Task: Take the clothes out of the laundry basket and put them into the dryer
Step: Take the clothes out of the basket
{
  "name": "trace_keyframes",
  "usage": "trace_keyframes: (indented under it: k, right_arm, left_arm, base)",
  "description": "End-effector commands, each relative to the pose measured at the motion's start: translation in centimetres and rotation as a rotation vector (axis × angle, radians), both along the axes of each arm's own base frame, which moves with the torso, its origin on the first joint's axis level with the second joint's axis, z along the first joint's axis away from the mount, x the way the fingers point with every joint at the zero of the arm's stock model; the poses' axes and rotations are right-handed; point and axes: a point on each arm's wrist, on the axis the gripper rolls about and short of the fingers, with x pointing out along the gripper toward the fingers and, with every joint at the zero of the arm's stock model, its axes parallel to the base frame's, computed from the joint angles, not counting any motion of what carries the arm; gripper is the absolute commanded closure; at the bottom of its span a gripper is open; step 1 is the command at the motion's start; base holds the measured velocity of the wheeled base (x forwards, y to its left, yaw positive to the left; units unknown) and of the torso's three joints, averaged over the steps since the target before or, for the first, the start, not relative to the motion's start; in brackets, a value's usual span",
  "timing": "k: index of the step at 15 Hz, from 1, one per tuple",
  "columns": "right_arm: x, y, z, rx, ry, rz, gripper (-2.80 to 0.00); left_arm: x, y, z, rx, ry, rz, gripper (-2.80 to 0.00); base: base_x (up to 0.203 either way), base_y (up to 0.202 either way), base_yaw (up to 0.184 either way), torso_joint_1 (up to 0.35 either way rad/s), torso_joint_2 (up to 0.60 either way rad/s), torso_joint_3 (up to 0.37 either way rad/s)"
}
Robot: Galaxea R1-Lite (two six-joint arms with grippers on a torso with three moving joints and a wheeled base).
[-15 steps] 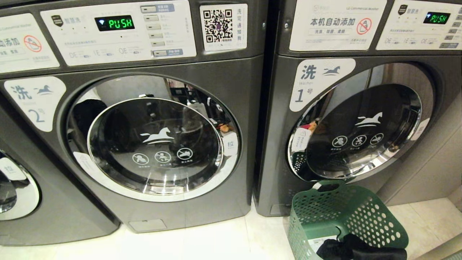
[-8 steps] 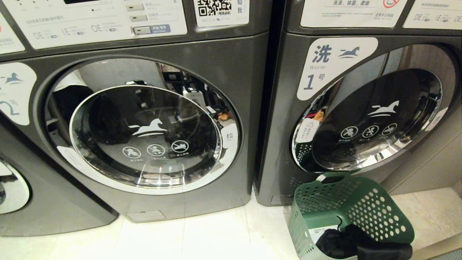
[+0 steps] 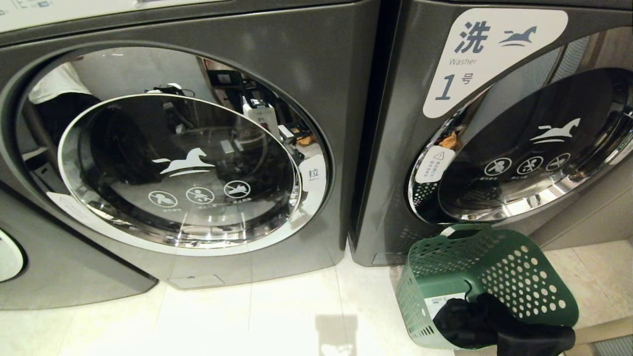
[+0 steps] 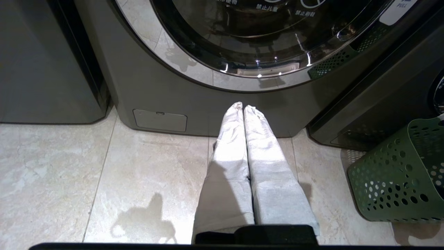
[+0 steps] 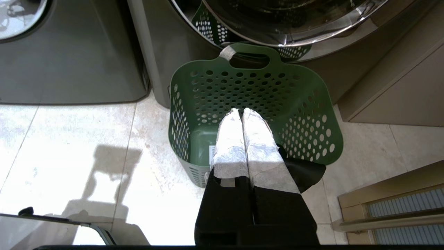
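Note:
A green perforated laundry basket (image 3: 514, 267) stands on the floor in front of the right-hand machine, labelled Washer 1 (image 3: 395, 148), below its round glass door (image 3: 534, 153). Black clothes (image 3: 489, 326) lie in the basket and spill over its near rim. In the right wrist view my right gripper (image 5: 241, 110) hangs shut and empty above the basket (image 5: 305, 104), with the black clothes (image 5: 305, 172) just beside its fingers. My left gripper (image 4: 243, 107) is shut and empty over the floor, before the base of the left machine, with the basket (image 4: 399, 173) off to one side. Neither gripper shows in the head view.
A second grey machine (image 3: 321, 74) with a closed glass door stands left of the first, and a third shows at the far left edge (image 3: 10, 247). A beige cabinet side (image 5: 392, 86) and a slatted panel (image 5: 406, 208) flank the basket. Pale floor tiles (image 3: 247, 321) lie in front.
The whole head view has slid downward: the control panels have left the top of the picture and more floor shows. The basket, clothes and machines have stayed where they were.

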Motion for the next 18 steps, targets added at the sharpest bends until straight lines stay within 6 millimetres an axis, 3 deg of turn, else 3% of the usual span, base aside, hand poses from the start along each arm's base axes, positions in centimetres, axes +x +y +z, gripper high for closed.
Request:
trace_keyframes:
  k: [1,18]
  right_arm:
    - [0.03,0.00,-0.13,-0.001,0.004,0.001,0.00]
    - [0.02,0.00,-0.14,-0.001,0.006,0.001,0.00]
  left_arm:
    - [0.22,0.00,-0.80,-0.002,0.028,0.001,0.00]
    - [0.22,0.00,-0.82,-0.008,0.029,0.001,0.00]
  base:
    - [0.000,0.000,0.000,-0.002,0.00,-0.194]
    - [0.000,0.000,0.000,0.002,0.00,-0.196]
